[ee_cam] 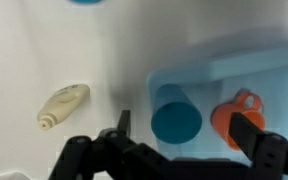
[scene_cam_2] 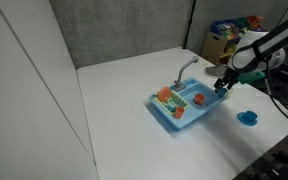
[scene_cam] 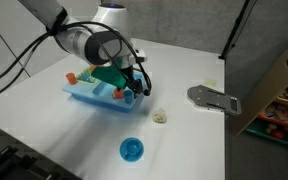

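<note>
We are looking at the gripper, which is hovering low with its fingers spread apart and is grasping nothing. In the wrist view a blue cup is standing right under the gap, and an orange cup is sitting just beside it. Both cups are resting inside the light blue tray, near the middle of the tabletop. Outside the tray, a cream bottle is lying on the bare table near it, and a blue disc is lying close to the table edge nearest the camera in an exterior view. We are judging that no grasp is made yet: the claw is only lining up over the blue cup.
</note>
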Robot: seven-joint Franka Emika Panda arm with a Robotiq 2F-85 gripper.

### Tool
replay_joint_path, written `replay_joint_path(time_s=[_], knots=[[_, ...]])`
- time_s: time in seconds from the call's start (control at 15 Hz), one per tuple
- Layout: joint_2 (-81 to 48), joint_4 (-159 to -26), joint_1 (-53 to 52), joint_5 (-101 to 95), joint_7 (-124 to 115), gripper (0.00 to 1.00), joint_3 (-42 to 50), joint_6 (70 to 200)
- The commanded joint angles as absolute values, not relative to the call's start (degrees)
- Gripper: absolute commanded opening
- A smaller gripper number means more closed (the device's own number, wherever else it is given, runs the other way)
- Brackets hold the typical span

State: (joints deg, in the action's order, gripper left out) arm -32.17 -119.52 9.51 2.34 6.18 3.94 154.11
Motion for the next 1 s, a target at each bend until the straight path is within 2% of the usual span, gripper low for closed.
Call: replay_joint_path(time_s=[0.0, 0.13, 0.33, 0.47, 0.6, 0.87, 0.93], knots=[[-32.10, -119.78, 10.52, 2.61, 7.24, 1.00, 3.11, 155.55], [-32.15, -119.75, 10.51, 2.55, 7.17, 0.81, 3.21, 155.53], [-31.97, -119.90, 10.48, 2.52, 7.05, 0.61, 3.31, 155.45], [-31.54, -120.14, 10.68, 2.73, 7.16, 0.60, 3.19, 155.25], [-30.41, -120.64, 11.25, 3.32, 7.69, 0.45, 2.63, 154.36], [-27.85, -121.55, 11.29, 3.62, 7.74, 0.26, 2.04, 153.58], [-27.04, -121.78, 11.26, 3.72, 7.90, 0.17, 1.73, 153.20]])
